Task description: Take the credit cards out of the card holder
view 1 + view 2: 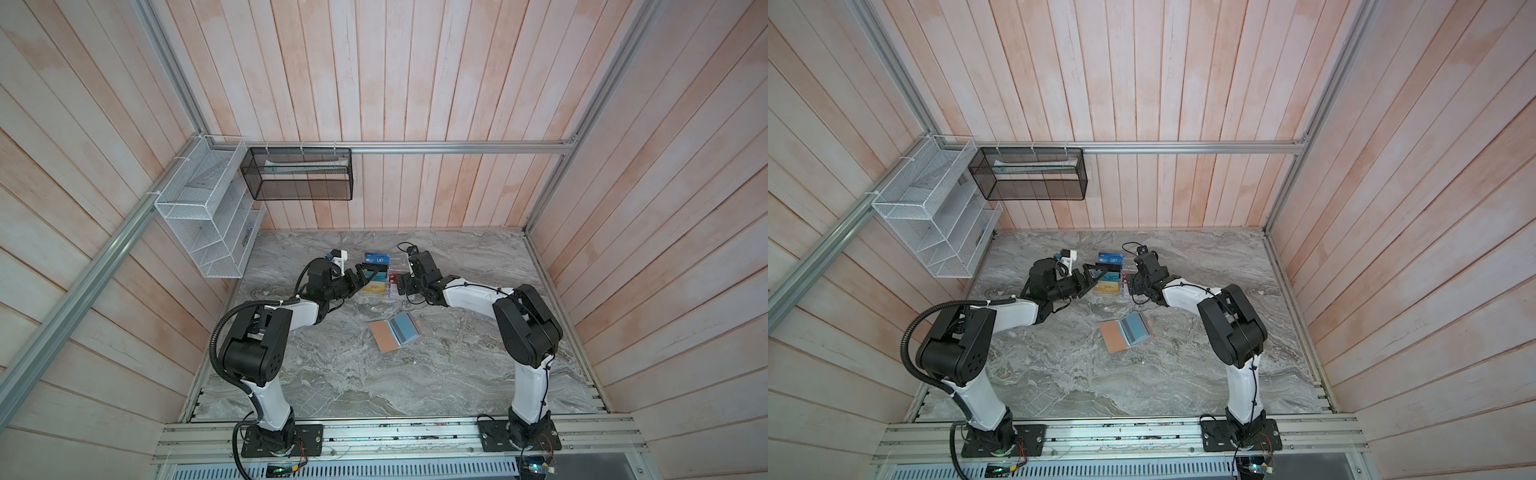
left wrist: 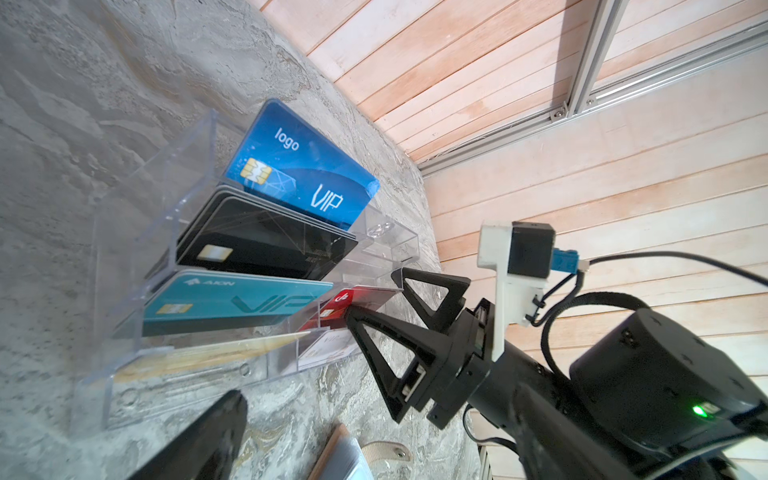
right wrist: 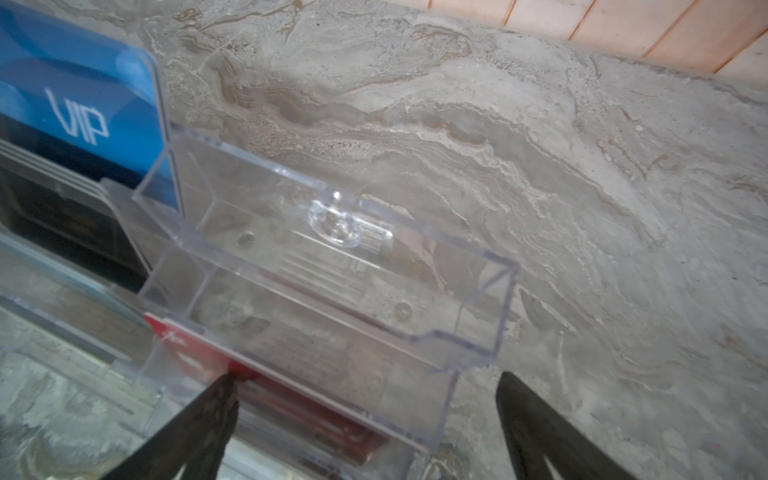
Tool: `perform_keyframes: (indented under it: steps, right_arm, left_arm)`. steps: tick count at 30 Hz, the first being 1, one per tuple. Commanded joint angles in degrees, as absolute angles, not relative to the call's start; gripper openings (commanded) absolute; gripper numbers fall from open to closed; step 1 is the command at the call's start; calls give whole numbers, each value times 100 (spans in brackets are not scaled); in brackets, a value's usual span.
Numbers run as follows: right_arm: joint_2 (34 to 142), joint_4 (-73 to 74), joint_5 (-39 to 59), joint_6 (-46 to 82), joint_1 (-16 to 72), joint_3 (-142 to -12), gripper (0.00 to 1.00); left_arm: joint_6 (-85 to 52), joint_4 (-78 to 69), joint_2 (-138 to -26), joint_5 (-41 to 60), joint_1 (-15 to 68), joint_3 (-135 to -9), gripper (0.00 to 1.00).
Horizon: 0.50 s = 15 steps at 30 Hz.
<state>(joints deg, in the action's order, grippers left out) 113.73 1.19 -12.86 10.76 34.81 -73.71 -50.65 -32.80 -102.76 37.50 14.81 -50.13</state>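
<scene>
Both claws hung wide open and empty up at the clear stand [image 3: 340, 291], left gripper [image 1: 359, 275] and right gripper [image 2: 375, 296] alike. The card holder [image 1: 380, 337] lay spread open on the table [image 1: 332, 374], back toward the arm bases and well apart from both. A blue-grey card [image 1: 406, 329] sat on its right page, long edge running roughly base-to-wall, and the right arm looked a touch nearer.

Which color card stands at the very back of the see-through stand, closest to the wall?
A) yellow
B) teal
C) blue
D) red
C: the blue VIP card stands in the rearmost tier of the clear acrylic card stand, on the side nearest the wall.
</scene>
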Motion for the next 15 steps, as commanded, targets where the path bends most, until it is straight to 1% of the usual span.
perform_keyframes:
  steps: [1,15]
  right_arm:
    - [11341,21,-1614,1135,3496,-7370,98]
    - [11050,122,-1697,1125,3176,-7107,98]
  left_arm:
    - [-5066,-3410,-10338,3832,1512,-4957,100]
    - [-5062,-3415,-10366,3814,1511,-4964,100]
